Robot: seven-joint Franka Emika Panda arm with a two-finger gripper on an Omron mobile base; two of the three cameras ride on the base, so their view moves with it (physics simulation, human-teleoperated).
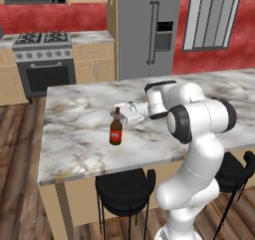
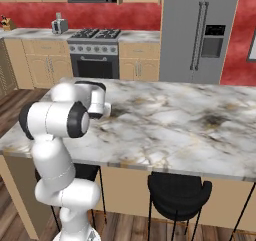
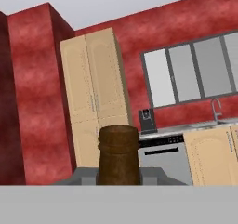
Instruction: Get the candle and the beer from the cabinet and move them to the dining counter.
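Dining counter (image 1: pixel 79 134) — beer (image 1: pixel 116 129) in tool (image 1: pixel 118 112)

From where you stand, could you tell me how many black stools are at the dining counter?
2 in the left base view, 3 in the right one. In the left base view, one stool sits under the counter's near edge left of the arm, another behind it to the right. More may be hidden.

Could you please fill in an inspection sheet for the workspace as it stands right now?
Surface: dining counter, marble top, bare around the bottle.
Job's things: beer upright on the dining counter; candle nothing seen.
Clutter: nothing seen.
Grippers: gripper level at the bottle's neck, shut on it.
Cables: nothing seen.
Surroundings: stove, fridge, black stools, toaster, red walls.
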